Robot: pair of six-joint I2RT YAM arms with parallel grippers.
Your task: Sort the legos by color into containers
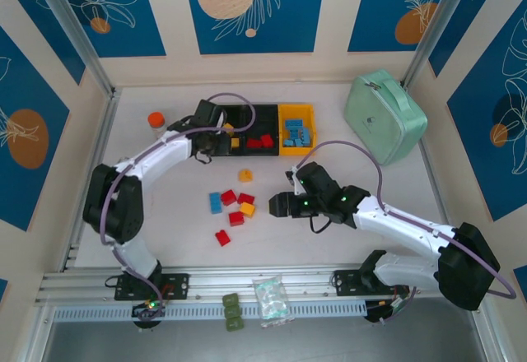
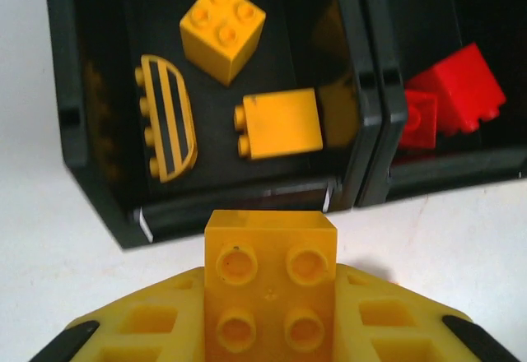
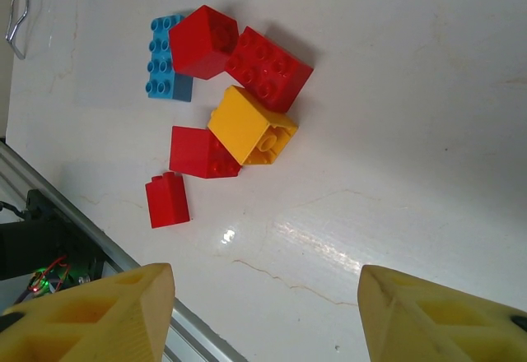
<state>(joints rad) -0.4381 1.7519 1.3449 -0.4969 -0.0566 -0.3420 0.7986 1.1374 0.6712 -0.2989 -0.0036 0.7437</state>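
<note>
My left gripper (image 2: 270, 329) is shut on a yellow lego (image 2: 270, 276), held just short of the near wall of the left black container (image 2: 64, 90). That container holds two yellow bricks (image 2: 222, 29) and a striped curved piece (image 2: 169, 115). Red legos (image 2: 453, 90) lie in the middle black container (image 2: 461, 169). The yellow-orange container (image 1: 297, 107) holds blue legos (image 1: 297, 136). My right gripper (image 3: 263, 317) hangs open above bare table, close to a loose cluster: a blue lego (image 3: 165, 58), a yellow one (image 3: 251, 125) and several red ones (image 3: 268, 66).
A mint-green case (image 1: 384, 115) sits at the back right and an orange-capped bottle (image 1: 156, 121) at the back left. One more yellow brick (image 1: 245, 175) lies alone mid-table. Olive-green blocks (image 1: 232, 311) and a clear bag (image 1: 273, 300) rest on the front rail.
</note>
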